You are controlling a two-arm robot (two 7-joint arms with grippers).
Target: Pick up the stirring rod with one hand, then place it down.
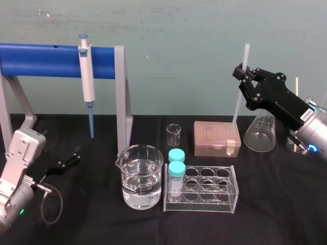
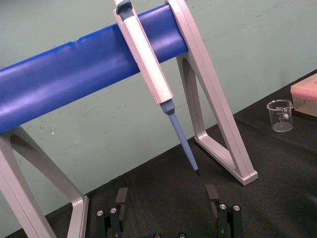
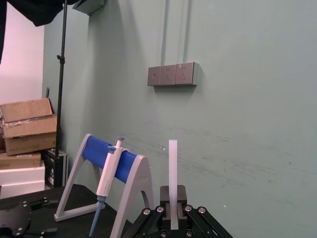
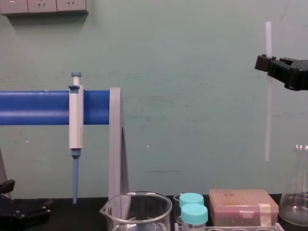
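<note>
– Now, entry check: where is the stirring rod (image 1: 237, 107)?
– Off the table (image 1: 286, 209), at 2 o'clock in the head view. The right gripper (image 1: 242, 77) is closed on it, jaws pinched tight around the upper part, so most of the length hangs below. The rod is near upright, top leaning slightly toward 1 o'clock.
– Lower end?
– Free in air, over the gap between the pink box (image 1: 216, 138) and the flask (image 1: 260, 133). Judged from the chest view, it touches neither.
– Left gripper (image 1: 69, 159)?
– Parked low at 9 o'clock, fingers spread, nothing in it.
– Stage?
– Pick-up looks done; putting down remains.
– Risks?
– Three.
  1. The rod is smooth, thin and held high up, so it may slide through the jaws or swing during descent.
  2. A straight descent would bring the lower end onto the box lid or the flask rim, and a knock could tip the flask.
  3. Released upright, it topples. A round rod rolls, possibly into the tube rack (image 1: 202, 189) or the beaker (image 1: 140, 176) near 6 o'clock.
– Note?
– It likely needs tilting flat over bare table before letting go.
</note>
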